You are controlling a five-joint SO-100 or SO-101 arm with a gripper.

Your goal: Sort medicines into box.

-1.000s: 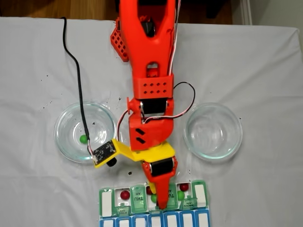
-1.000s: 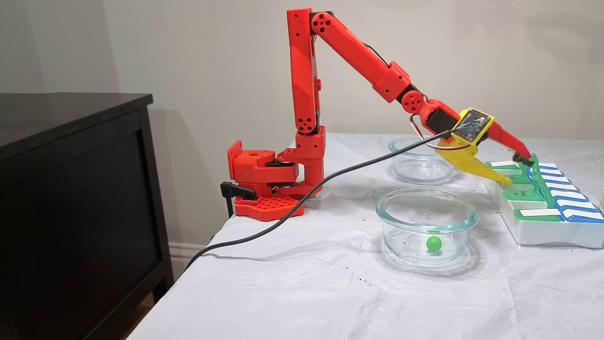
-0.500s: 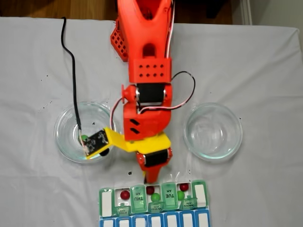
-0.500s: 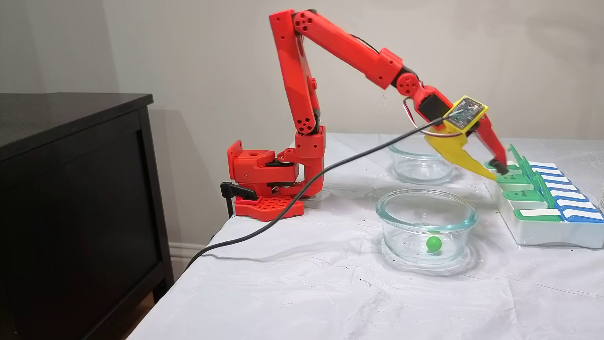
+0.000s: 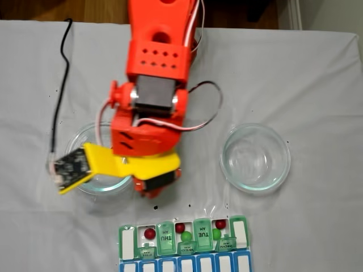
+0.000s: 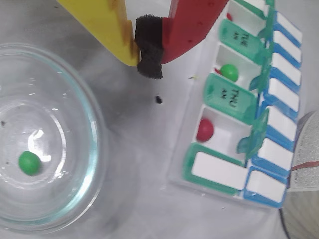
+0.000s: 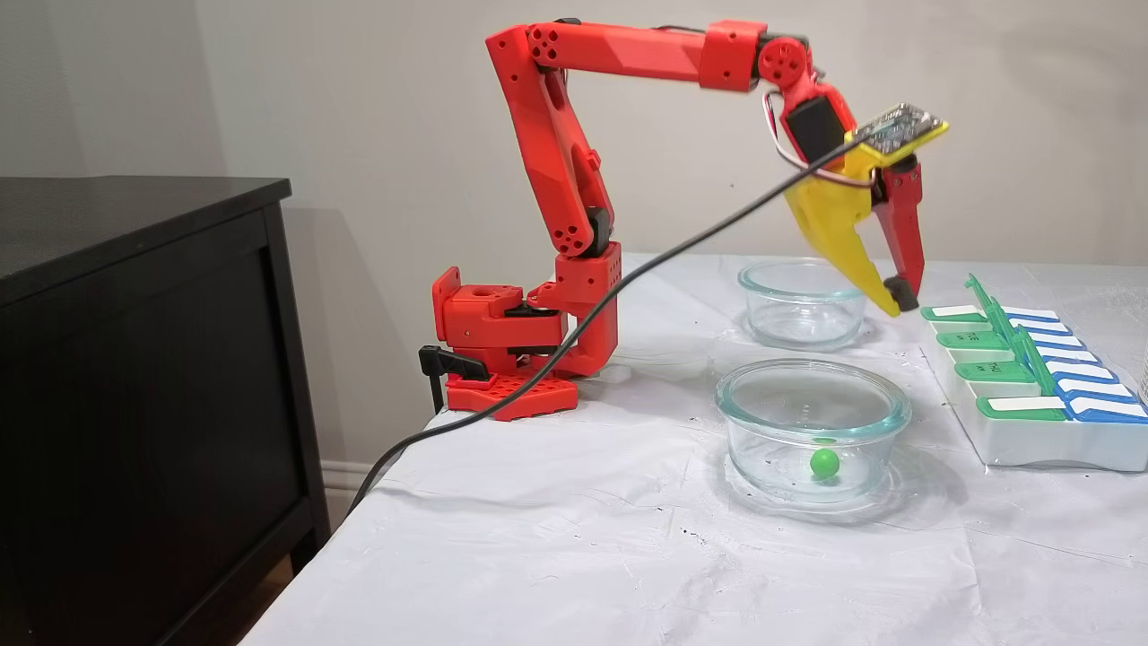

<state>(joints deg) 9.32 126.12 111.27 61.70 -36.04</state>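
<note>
The box (image 5: 129, 242) lies at the table's near edge in a fixed view, with green lids up and white compartments open. Inside it I see red pills (image 5: 150, 233) and green pills (image 5: 186, 236). The wrist view shows a red pill (image 6: 205, 129) and a green pill (image 6: 229, 72) in open compartments on either side of a shut one of the box (image 6: 219, 172). One green pill (image 6: 29, 163) (image 7: 824, 462) rests in a glass dish (image 7: 812, 399). My gripper (image 7: 895, 296) (image 6: 148, 52) hangs above the cloth between dish and box, shut, with its black pad pressed between the yellow and red fingers and nothing held.
A second, empty glass dish (image 5: 255, 157) (image 7: 798, 301) stands beside the arm. A black cable (image 7: 574, 350) trails from the wrist camera off the table's left edge. A black cabinet (image 7: 134, 377) stands past that edge. Dark specks dot the white cloth.
The arm has lifted the gripper out of the box and drawn it back toward the dish with the green pill. The pills in the box and the dish have stayed put.
</note>
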